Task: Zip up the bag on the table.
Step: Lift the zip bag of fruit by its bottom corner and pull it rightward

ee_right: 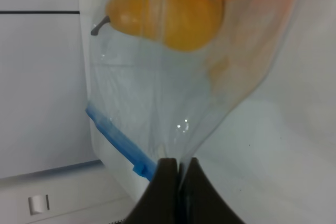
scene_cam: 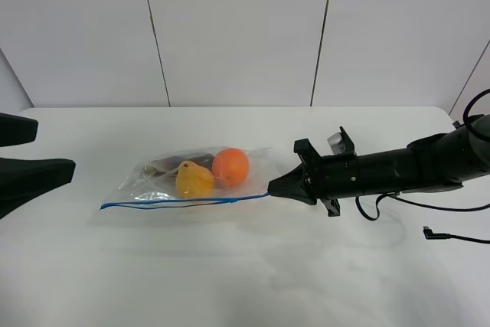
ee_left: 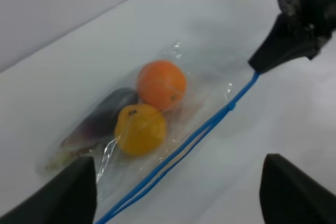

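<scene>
The clear bag (scene_cam: 180,181) lies on the white table (scene_cam: 245,266), with an orange fruit (scene_cam: 230,166), a yellow pear (scene_cam: 194,180) and a dark item inside. Its blue seal strip (scene_cam: 184,202) runs along the near long edge. My right gripper (scene_cam: 272,188) is shut on the bag's right corner at the strip's end; the right wrist view shows its fingertips (ee_right: 169,174) pinching the plastic (ee_right: 173,114). My left gripper (ee_left: 178,192) is open, hovering left of the bag (ee_left: 157,124) without touching it; only its dark fingers (scene_cam: 31,178) show at the left edge.
A black cable (scene_cam: 440,233) trails on the table under the right arm (scene_cam: 406,166). White wall panels (scene_cam: 237,28) stand behind the table's far edge.
</scene>
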Controlling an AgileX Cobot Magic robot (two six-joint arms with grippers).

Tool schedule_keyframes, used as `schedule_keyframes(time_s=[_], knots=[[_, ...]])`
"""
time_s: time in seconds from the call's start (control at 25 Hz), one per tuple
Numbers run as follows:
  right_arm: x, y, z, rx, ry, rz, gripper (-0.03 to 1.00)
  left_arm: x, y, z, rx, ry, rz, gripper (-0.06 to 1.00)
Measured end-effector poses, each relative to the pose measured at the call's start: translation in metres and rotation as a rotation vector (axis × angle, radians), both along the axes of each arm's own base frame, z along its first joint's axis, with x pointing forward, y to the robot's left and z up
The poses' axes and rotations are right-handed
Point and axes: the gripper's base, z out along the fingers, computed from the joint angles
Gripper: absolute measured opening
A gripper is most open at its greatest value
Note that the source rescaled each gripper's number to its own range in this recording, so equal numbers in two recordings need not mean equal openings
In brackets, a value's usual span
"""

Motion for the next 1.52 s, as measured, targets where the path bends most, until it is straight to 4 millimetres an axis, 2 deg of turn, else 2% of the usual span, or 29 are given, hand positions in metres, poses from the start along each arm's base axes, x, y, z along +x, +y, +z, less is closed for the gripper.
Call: schedule_keyframes(time_s=[0.44,0.72,1.12,1.4,1.52], knots=[[-0.001,0.000,0.000,-0.004,-0.001,0.008,0.00,0.004,-0.004,0.001,-0.021,-0.006,0.006,1.00],[-0.001,0.000,-0.001,-0.007,-0.001,0.013,0.00,0.042,-0.031,-0.019,-0.018,0.080,-0.008,1.00],[-0.001,0.000,0.000,-0.003,-0.002,0.017,0.00,0.103,-0.067,-0.069,0.057,0.127,0.003,1.00],[-0.001,0.000,0.000,-0.002,-0.002,0.015,0.00,0.124,-0.078,-0.100,0.143,0.144,-0.015,1.00],[0.000,0.000,0.001,0.005,-0.002,0.005,0.00,0.126,-0.085,-0.111,0.165,0.164,-0.035,1.00]])
